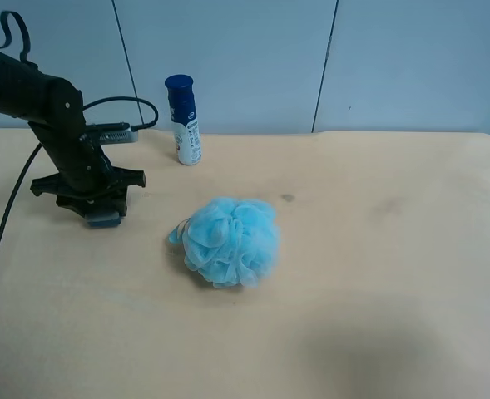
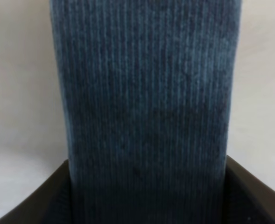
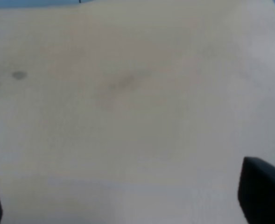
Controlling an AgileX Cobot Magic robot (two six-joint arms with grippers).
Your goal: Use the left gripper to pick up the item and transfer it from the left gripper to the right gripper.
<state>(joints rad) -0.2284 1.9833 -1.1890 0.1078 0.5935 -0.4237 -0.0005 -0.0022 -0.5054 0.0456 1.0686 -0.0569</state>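
Left gripper (image 1: pixel 103 209) is down on the table (image 1: pixel 353 316) at the left of the high view. Its jaws press both sides of the item (image 1: pixel 106 220), which lies flat on the table. Right gripper (image 3: pixel 128 198) is spread wide, holding nothing. Puff (image 1: pixel 228 241) sits mid-frame, with the bottle (image 1: pixel 183 120) behind it.

Beige table (image 3: pixel 137 116) with a small dark spot (image 3: pixel 18 74), black pincer (image 3: pixel 128 205) fingertips (image 3: pixel 263 191) wide apart.

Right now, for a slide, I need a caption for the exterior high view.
Left gripper grips the item on the table, blue puff and bottle nearby.
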